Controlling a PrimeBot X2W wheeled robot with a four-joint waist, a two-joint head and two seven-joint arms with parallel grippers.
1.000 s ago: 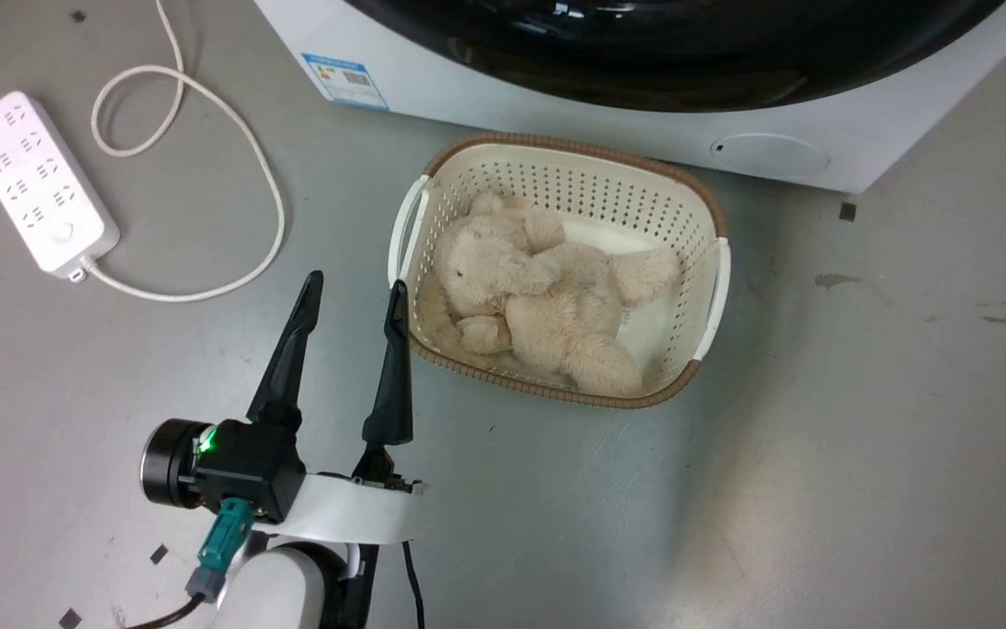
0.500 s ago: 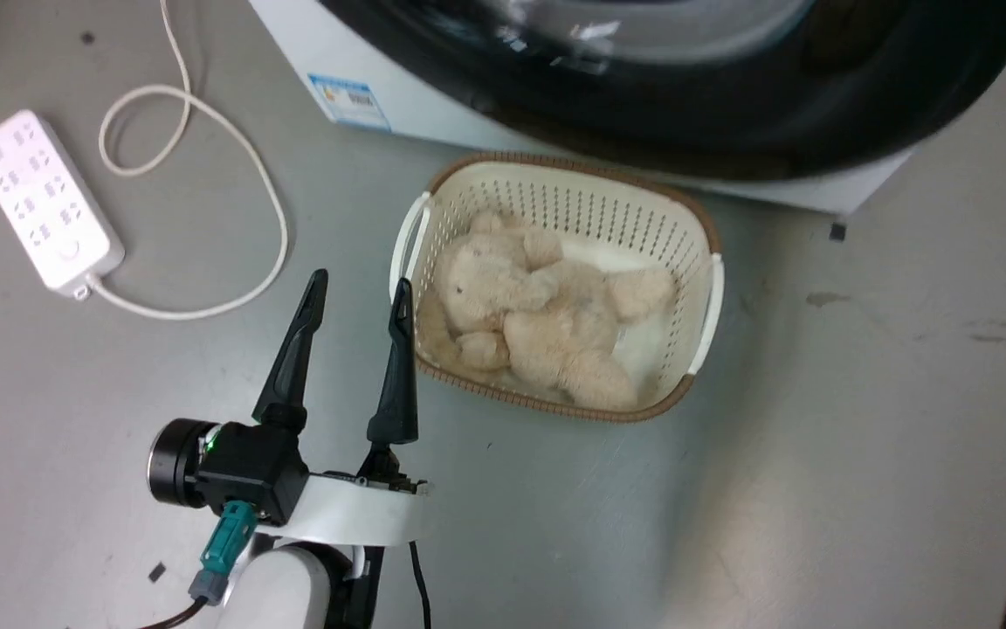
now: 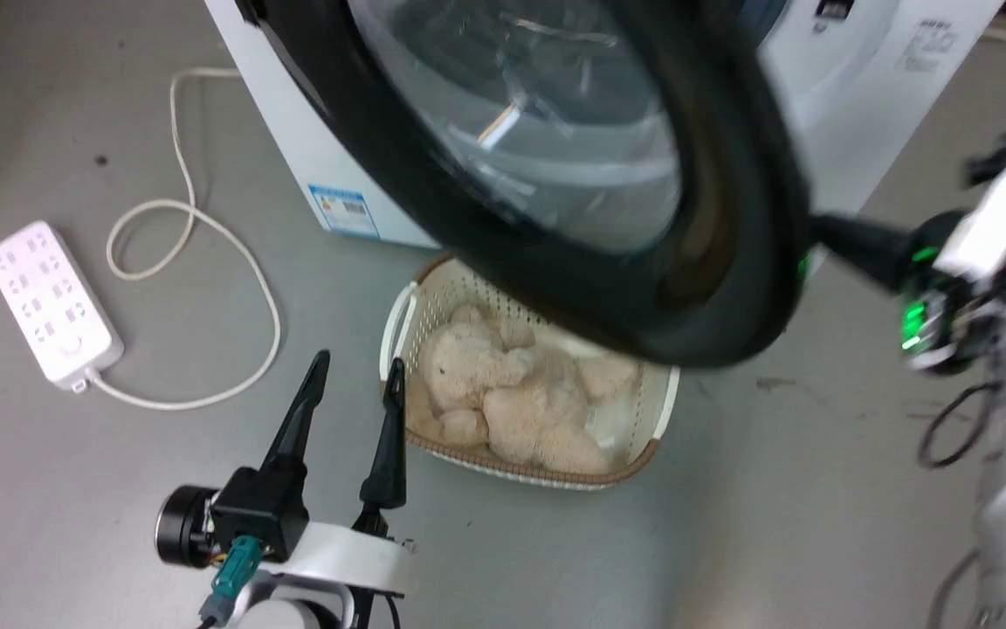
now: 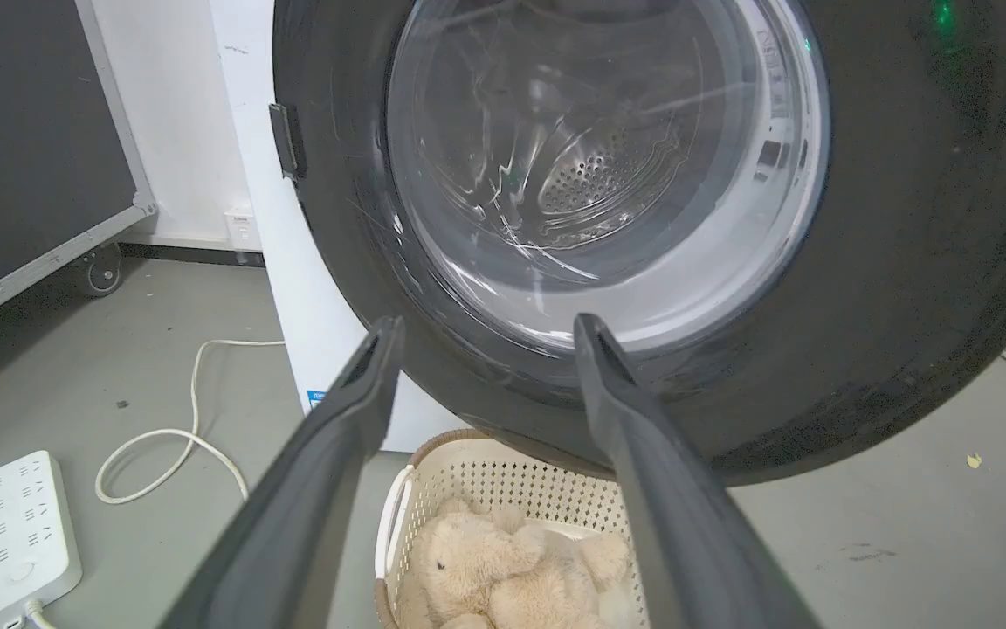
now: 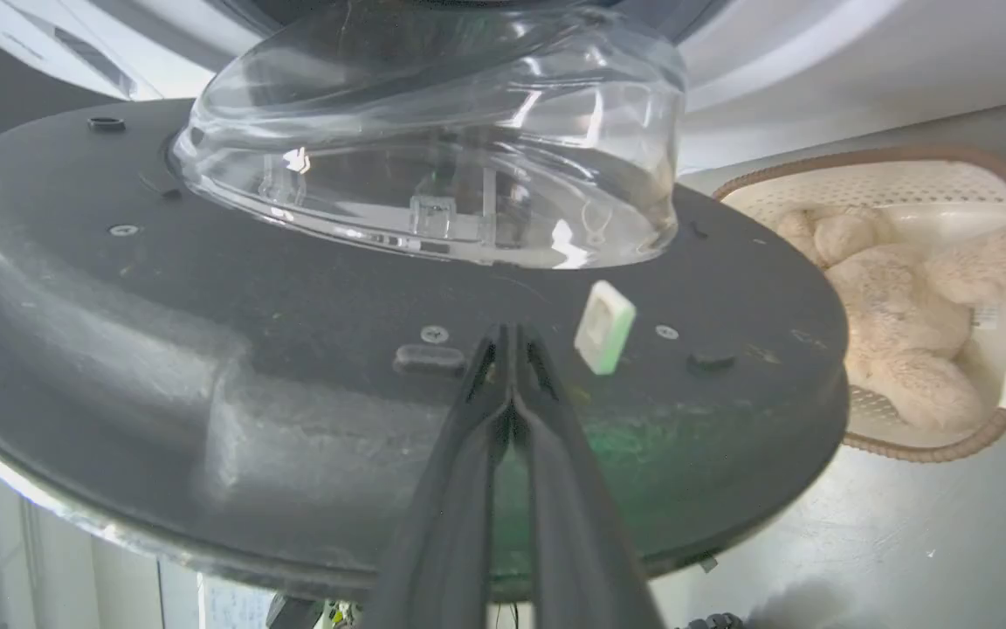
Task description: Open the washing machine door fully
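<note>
Pressing the washing machine door [image 5: 206, 349] dead ahead of its tips, the right gripper [image 5: 510, 332] is pinched together on nothing, likely as a pusher. The left gripper [image 3: 359, 360] hangs spread, empty, below the part-open door.

Beyond the matt dark fingers [image 4: 328, 472] of the left gripper [image 4: 487, 321], the washing machine door [image 4: 905, 262] had a glossy black rim around clear, smooth glass. Between the fingers a fluffy cloth bear [image 4: 477, 568] lay in a perforated cream plastic basket [image 4: 503, 476]. The floor [image 4: 861, 542] looked smooth, dull grey.
</note>
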